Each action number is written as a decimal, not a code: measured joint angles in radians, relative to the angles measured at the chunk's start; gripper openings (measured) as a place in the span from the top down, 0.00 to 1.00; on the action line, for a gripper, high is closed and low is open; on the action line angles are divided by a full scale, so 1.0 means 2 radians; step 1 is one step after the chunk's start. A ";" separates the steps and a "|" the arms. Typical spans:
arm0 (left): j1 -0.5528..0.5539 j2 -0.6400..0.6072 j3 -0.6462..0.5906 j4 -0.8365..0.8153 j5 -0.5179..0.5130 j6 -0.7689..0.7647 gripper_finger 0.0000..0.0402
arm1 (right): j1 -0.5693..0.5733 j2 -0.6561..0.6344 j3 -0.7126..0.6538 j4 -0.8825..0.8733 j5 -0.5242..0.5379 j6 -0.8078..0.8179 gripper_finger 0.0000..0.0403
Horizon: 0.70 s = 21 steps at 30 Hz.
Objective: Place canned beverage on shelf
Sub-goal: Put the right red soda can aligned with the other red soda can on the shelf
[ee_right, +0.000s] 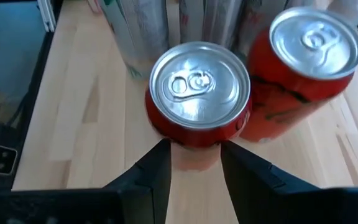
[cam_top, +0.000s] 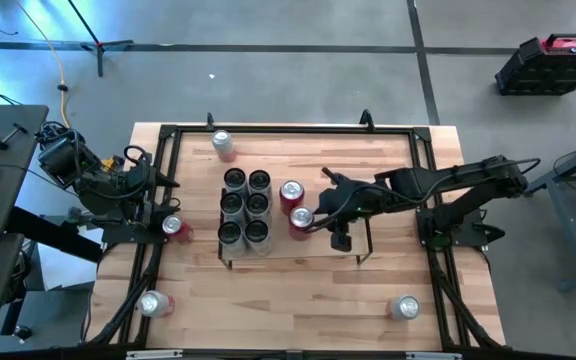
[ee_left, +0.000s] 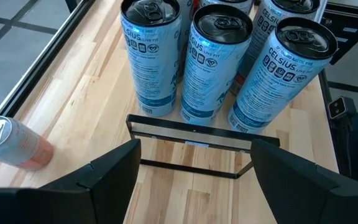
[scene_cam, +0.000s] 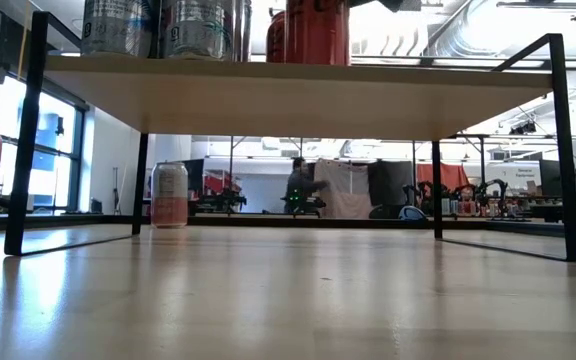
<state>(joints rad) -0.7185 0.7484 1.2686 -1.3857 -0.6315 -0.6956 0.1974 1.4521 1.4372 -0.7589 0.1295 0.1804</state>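
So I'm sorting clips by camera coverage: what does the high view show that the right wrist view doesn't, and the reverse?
Only the high view shows the whole shelf, its six blue cans grouped together, four loose cans on the table, and the left gripper waiting open at the table's left edge. Only the right wrist view shows that the right gripper has its fingers part open at the near red can. Both show that can beside a second red can on the shelf.

Six cans [cam_top: 245, 206] on the light-wood shelf [cam_top: 313, 240] were pale blue with dark lettering. Two cans [cam_top: 295, 206] at centre frame were red, silver-topped. The shelf's wire frames [ee_left: 191, 148] were black.
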 joint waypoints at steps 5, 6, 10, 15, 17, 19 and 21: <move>0.000 0.000 0.000 0.000 0.000 0.000 0.27 | 0.000 0.000 0.000 0.023 0.000 -0.003 0.69; 0.000 0.000 0.000 0.000 0.000 0.000 0.27 | 0.000 0.000 0.000 0.026 0.000 -0.006 0.69; 0.000 0.000 0.000 0.000 0.000 0.000 0.27 | 0.000 0.005 0.000 0.037 0.012 -0.016 0.69; 0.000 0.000 0.000 0.000 0.000 0.000 0.27 | 0.000 0.015 0.000 0.043 0.012 -0.025 0.69; 0.000 0.000 0.000 0.000 0.000 0.000 0.27 | 0.000 0.017 0.000 0.050 0.012 -0.029 0.69; 0.000 0.000 0.000 0.000 0.000 0.000 0.27 | 0.000 0.017 0.000 0.059 0.012 -0.029 0.69; 0.000 0.000 0.000 0.000 0.000 0.000 0.27 | -0.001 0.017 0.000 0.067 0.013 -0.033 0.69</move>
<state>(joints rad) -0.7189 0.7483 1.2686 -1.3857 -0.6315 -0.6956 0.1963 1.4860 1.4368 -0.6251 0.1550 0.1154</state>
